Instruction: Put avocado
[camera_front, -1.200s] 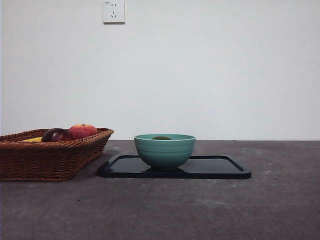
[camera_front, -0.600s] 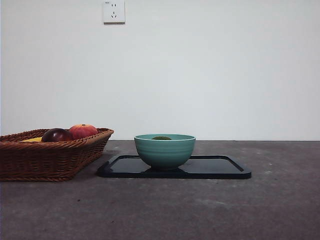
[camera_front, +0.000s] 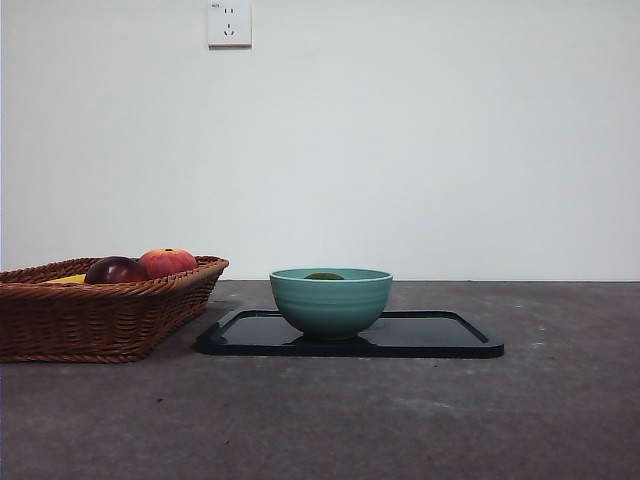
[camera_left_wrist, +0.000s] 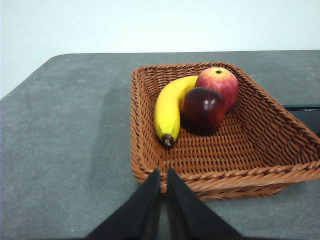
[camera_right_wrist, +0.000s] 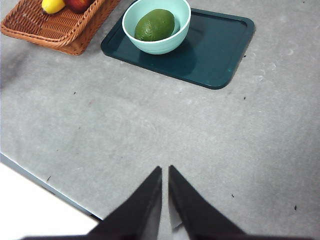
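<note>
The dark green avocado (camera_right_wrist: 155, 25) lies inside the teal bowl (camera_right_wrist: 133, 19); in the front view only its top (camera_front: 324, 276) shows above the bowl's rim (camera_front: 331, 300). The bowl stands on a dark tray (camera_front: 440, 335) (camera_right_wrist: 215, 45). My right gripper (camera_right_wrist: 165, 172) is shut and hangs high over bare table, well away from the bowl. My left gripper (camera_left_wrist: 163, 175) is shut too, just outside the near rim of the wicker basket (camera_left_wrist: 280, 145). Neither holds anything.
The wicker basket (camera_front: 100, 315) stands left of the tray and holds a banana (camera_left_wrist: 167, 107), a red-orange apple (camera_left_wrist: 220, 85) and a dark maroon fruit (camera_left_wrist: 202, 110). The table's edge (camera_right_wrist: 45, 182) shows near my right gripper. A wall socket (camera_front: 229, 22) is behind.
</note>
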